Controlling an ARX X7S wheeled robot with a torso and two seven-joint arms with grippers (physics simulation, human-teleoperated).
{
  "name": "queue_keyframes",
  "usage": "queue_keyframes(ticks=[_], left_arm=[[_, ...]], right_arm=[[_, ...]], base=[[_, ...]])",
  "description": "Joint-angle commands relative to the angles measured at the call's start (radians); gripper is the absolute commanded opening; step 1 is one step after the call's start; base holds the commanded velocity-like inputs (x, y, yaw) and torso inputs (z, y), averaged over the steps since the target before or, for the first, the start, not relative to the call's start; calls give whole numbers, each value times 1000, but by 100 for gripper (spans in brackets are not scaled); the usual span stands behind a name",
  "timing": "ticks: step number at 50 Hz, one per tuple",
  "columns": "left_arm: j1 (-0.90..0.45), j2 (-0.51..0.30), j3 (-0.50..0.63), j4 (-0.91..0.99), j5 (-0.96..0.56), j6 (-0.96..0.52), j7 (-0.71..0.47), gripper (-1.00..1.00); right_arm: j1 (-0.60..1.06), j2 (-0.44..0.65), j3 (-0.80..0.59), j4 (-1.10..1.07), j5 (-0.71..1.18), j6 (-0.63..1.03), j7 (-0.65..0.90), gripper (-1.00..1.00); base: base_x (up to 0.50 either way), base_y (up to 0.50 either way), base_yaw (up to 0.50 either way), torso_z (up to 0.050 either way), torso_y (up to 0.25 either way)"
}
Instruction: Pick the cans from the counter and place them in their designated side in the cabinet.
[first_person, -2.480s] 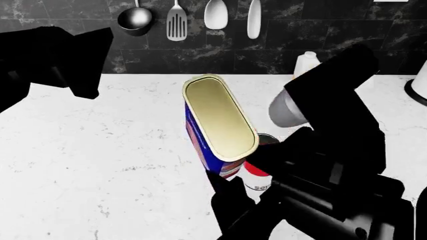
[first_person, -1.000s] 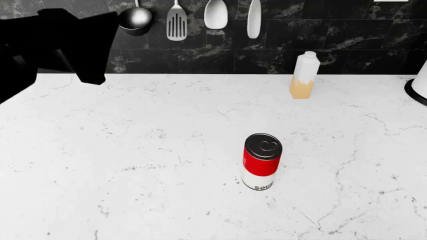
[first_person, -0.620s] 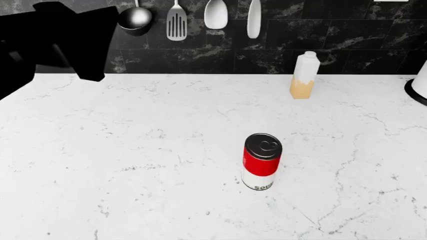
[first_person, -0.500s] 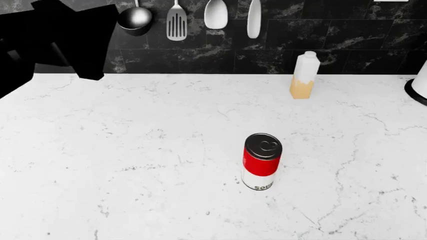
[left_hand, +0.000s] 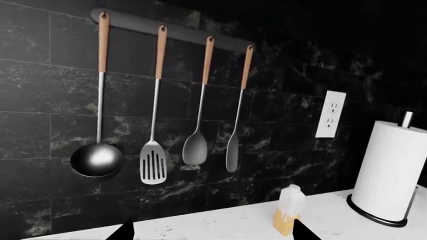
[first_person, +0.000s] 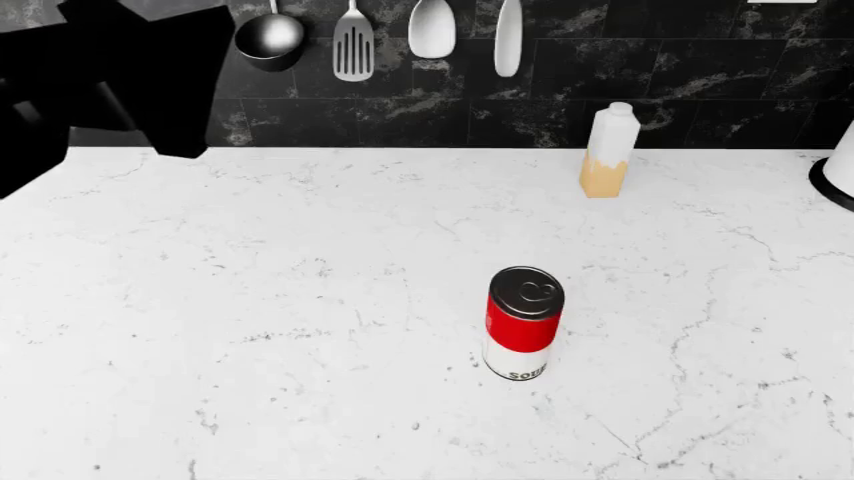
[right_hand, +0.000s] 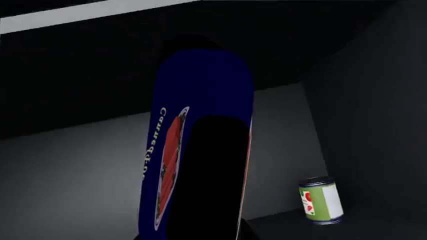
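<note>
The blue oblong can (right_hand: 200, 145) sits clamped in the right gripper (right_hand: 208, 190) inside a dark cabinet; the soup can (first_person: 523, 323) stands upright on the counter (first_person: 240, 300). Left gripper's opening: open.

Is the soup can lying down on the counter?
No, the soup can stands upright on the white counter, its grey lid facing up in the head view.
</note>
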Motion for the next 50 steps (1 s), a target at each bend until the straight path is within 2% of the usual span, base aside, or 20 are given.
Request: queue_keyframes(ticks=[1, 9, 16, 23, 50], left_arm=[[27, -7, -18, 17, -2, 19, -2, 100], [47, -17, -35, 29, -5, 33, -6, 100], [57, -13, -37, 34, -3, 42, -7, 100], [63, -3, -35, 34, 7, 49, -3, 100], [89, -1, -45, 29, 34, 63, 19, 100]], right_arm=[[4, -30, 19, 156, 41, -143, 191, -100], [4, -48, 18, 249, 78, -256, 267, -100], [4, -67, 15, 328, 3, -330, 257, -100], [4, -82, 18, 419, -27, -432, 312, -100], [4, -92, -120, 596, 159, -593, 411, -100]], base=[[0, 0, 0, 0, 0], [0, 0, 0, 0, 0], [0, 0, 0, 0, 0], [0, 0, 0, 0, 1], [1, 0, 0, 0, 0]])
